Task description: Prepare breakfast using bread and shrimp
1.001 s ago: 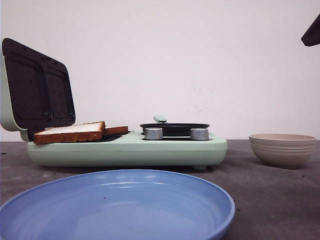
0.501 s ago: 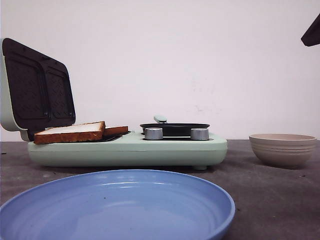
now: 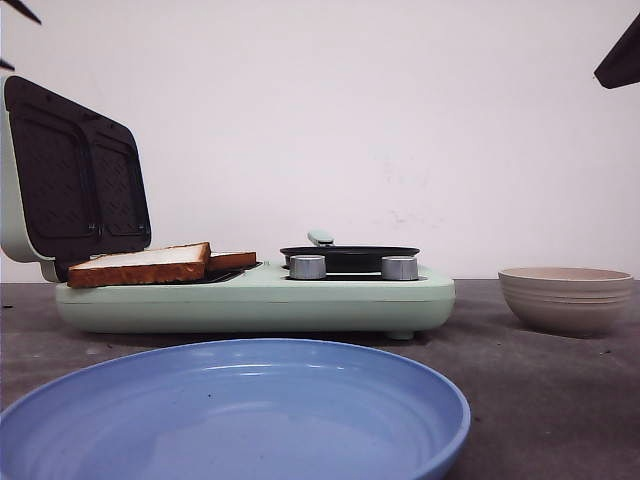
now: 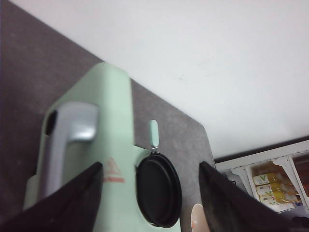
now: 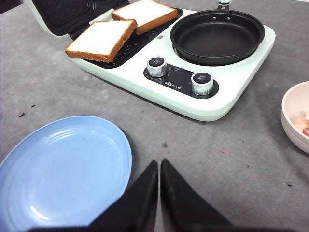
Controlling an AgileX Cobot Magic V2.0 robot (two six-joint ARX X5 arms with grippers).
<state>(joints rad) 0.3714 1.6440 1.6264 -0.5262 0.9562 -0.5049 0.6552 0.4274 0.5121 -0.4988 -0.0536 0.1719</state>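
Observation:
Two bread slices lie flat on the open grill plate of a pale green breakfast maker [image 3: 250,300]: the near slice [image 3: 140,265] [image 5: 104,38] and the far slice [image 3: 232,261] [image 5: 145,14]. Small reddish shrimp [image 5: 304,123] lie in a beige bowl [image 3: 565,298] [image 5: 289,104] to the maker's right. My right gripper [image 5: 158,162] is shut and empty, high above the table between the blue plate and the bowl. My left gripper [image 4: 149,166] is open and empty, high behind the maker's raised lid [image 4: 82,145]. Only the tips of both grippers show in the front view's top corners.
A large empty blue plate [image 3: 230,410] [image 5: 63,166] sits at the table's front. An empty black pan [image 3: 348,257] [image 5: 217,36] [image 4: 159,191] sits on the maker's right half, behind two silver knobs [image 3: 307,267]. The lid [image 3: 70,170] stands open at the left.
A tip of my left gripper has come into the front view's top left corner. The right gripper's tip at top right has shifted slightly. Bread, plate and bowl have not moved.

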